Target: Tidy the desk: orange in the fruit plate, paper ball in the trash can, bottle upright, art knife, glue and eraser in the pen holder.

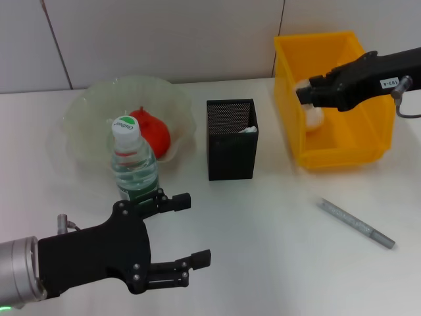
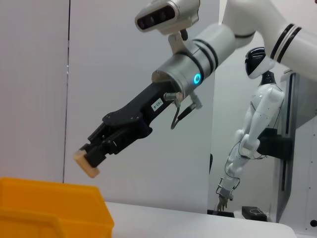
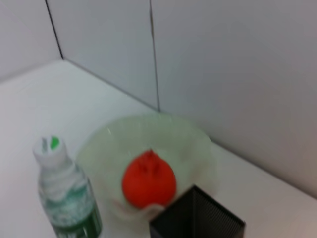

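white desk [image 1: 263, 263] | on it: green fruit plate [image 1: 82, 112] | upright bottle [image 1: 133, 164] just in front of it | black pen holder [image 1: 231, 139] mid-desk | yellow trash can [image 1: 368, 141] right | grey pen [image 1: 356, 223] lying front right

The right end effector [image 1: 304, 93] hangs over the trash can [image 1: 355, 141]; the bottle [image 1: 133, 162] stands upright.

The left gripper [image 1: 176, 232] is matte black with visible screws and slim black fingers [image 1: 172, 201], mounted on a silver cylindrical wrist. The right gripper [image 2: 88, 161] is black too, bearing a small white label, a thin cable, and a silver cuff with a glowing blue ring
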Controlling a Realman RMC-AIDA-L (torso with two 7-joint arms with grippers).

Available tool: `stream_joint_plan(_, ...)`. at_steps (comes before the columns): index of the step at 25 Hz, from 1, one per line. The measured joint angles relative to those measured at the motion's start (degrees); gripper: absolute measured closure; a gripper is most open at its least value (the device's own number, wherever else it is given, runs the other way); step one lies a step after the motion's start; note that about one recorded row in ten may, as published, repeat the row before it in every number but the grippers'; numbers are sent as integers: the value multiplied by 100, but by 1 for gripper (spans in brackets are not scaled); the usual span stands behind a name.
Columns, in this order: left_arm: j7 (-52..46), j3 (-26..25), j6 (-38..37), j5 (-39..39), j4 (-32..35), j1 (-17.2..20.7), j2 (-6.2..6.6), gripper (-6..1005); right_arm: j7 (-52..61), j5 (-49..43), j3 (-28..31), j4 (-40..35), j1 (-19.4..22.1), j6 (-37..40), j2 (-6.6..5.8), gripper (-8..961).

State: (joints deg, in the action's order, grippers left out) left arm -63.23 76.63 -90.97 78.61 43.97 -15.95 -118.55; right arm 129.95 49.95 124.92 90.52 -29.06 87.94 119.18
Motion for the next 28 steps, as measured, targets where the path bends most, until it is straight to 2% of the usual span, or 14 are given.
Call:
stream_joint_plan(10, -51, 10, 31, -25, -27, -80, -11, 130, -1725, 1330, 1264, -2061, -275, -209, -67, 701)
stream_joint_plan(19, -53, 6, 50, -37, -305, -306, -11, 130, -2671, 1540, 1356, -3469, -646, -580, -166, 702)
stream_joint_plan(28, -56, -16, 81, -54, -372, -416, -19, 130, -3269, 1490, 1261, -4366, -1066, -1344, -241, 701)
